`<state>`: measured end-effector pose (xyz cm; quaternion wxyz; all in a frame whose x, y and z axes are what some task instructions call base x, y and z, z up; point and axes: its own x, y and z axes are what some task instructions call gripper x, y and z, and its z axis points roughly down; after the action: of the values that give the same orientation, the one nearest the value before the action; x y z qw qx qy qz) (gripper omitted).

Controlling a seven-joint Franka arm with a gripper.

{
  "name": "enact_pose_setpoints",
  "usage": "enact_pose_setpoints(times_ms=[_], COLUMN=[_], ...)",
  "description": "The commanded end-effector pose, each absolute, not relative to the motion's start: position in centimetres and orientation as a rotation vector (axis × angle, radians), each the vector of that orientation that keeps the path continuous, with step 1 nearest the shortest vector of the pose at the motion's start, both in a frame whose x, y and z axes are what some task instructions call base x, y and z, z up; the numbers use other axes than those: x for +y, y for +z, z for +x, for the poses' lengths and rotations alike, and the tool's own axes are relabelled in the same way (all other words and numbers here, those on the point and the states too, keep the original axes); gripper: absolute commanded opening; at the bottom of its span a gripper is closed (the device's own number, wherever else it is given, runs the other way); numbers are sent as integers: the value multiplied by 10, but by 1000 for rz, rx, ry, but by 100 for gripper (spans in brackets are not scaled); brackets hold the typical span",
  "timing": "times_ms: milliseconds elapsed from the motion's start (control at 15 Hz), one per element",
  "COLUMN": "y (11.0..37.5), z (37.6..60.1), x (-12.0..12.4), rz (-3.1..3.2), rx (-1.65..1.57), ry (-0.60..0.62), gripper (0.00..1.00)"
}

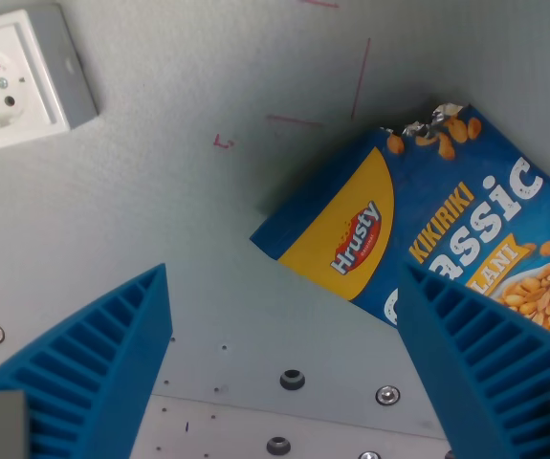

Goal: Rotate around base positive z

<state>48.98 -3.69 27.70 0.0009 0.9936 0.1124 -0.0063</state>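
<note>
A blue and yellow snack bag [428,225] marked "Hrusty Kikiriki Classic" lies flat on the grey table at the wrist view's right, partly cut off by the frame edge. Its torn top corner points up. My gripper [284,335] is open, with its two blue ribbed fingers [112,363] spread wide at the bottom of the view. The right finger [475,354] overlaps the bag's lower edge in the picture. Nothing is between the fingers. I cannot tell the height above the table.
A white wall socket in a grey frame [16,81] sits at the wrist view's upper left. Faint red pen marks [356,81] are on the table. Several screws and holes [292,380] line a plate seam along the bottom.
</note>
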Motion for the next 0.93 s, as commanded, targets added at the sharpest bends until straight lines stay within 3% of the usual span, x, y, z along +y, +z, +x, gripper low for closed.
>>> enact_pose_setpoints(times_ms=[67, 933], y=[279, 279], z=[490, 490], x=[-37, -37], rz=[3117, 3071], rx=[373, 641], ry=[-12, -12], gripper=[100, 100])
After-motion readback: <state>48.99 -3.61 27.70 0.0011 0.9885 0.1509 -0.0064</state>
